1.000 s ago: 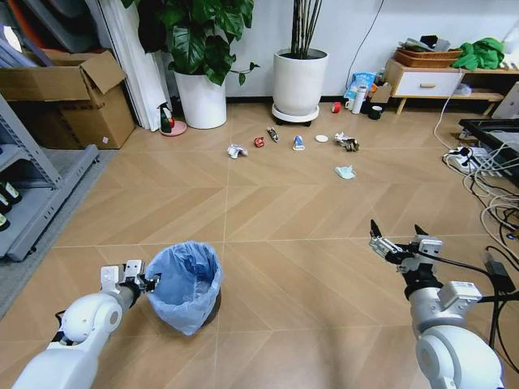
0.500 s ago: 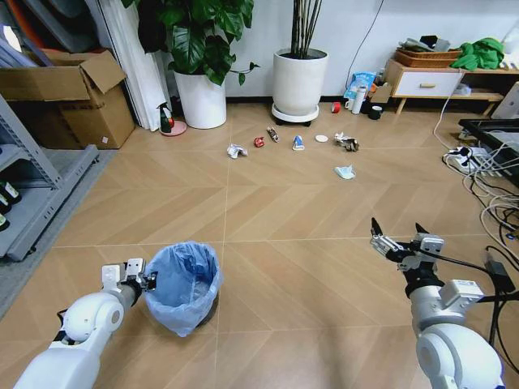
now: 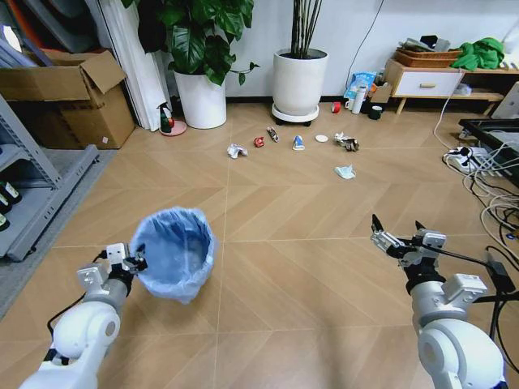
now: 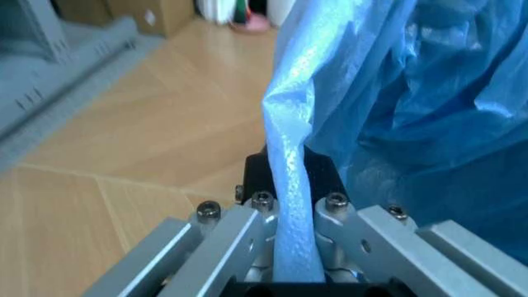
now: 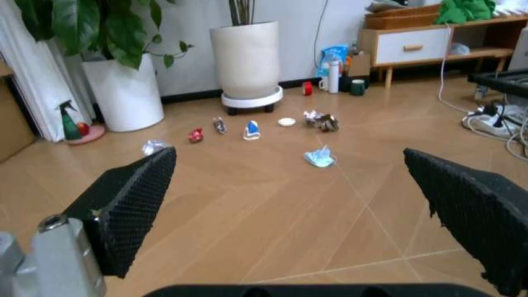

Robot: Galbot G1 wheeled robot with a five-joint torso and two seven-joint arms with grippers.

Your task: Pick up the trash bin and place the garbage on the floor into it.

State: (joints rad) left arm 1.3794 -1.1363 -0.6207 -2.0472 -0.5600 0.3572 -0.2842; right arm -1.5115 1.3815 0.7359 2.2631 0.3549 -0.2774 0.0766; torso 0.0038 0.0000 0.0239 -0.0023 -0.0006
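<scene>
Left gripper (image 3: 136, 263): clenched on trash bin (image 3: 173, 253) rim, bin tilted.
Right gripper (image 3: 397, 237): released, over bare floor (image 3: 292, 211).
Garbage (image 3: 298, 143): scattered near white plant pots (image 3: 299, 81).

This looks like a lived-in room used for robot trials. Far off stand potted plants (image 3: 203, 49) and a low wooden cabinet (image 3: 426, 79). Left are metal shelving (image 3: 32, 186) and cardboard boxes (image 3: 69, 93); right, cables (image 3: 486, 174).

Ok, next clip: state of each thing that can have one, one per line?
trash bin: lifted, tilted, mouth facing the camera
left gripper: shut on the bin's bag-lined rim
right gripper: open, empty, above the floor
garbage: scattered on the floor near the white pot
</scene>
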